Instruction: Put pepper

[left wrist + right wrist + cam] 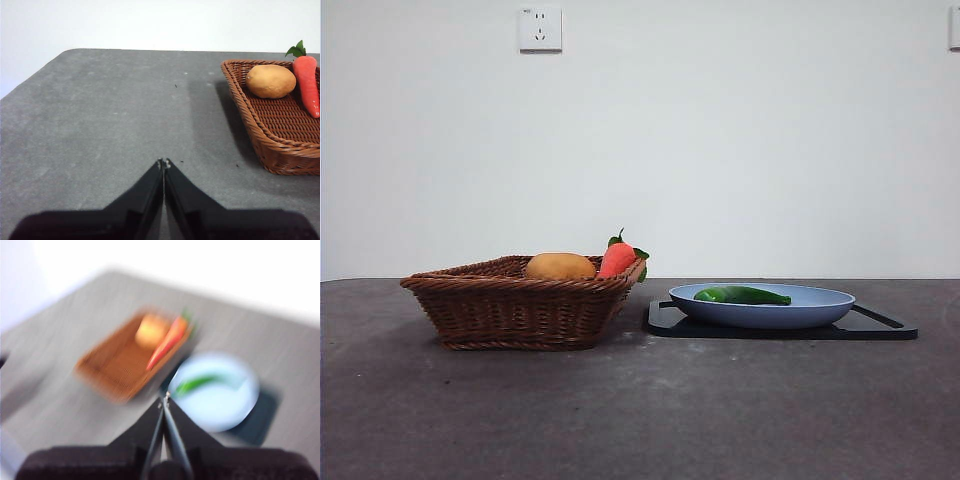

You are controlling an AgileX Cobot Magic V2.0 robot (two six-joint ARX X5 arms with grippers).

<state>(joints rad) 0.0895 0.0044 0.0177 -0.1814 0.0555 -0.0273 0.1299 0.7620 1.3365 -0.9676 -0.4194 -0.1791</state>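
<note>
Pepper (741, 295) lies flat in the plate (820, 308), at three o'clock from the basket (520, 305); looks placed, job about done. My right pincer (164, 401) is closed, empty, high above; left pincer (163, 164) closed, empty

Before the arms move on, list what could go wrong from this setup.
1. The pepper lies low in the shallow blue plate; shut hands, right and left, must open first, or they may push it over the rim.
2. Carrot and potato crowd the basket, so a dropped pepper could roll off them.
</note>
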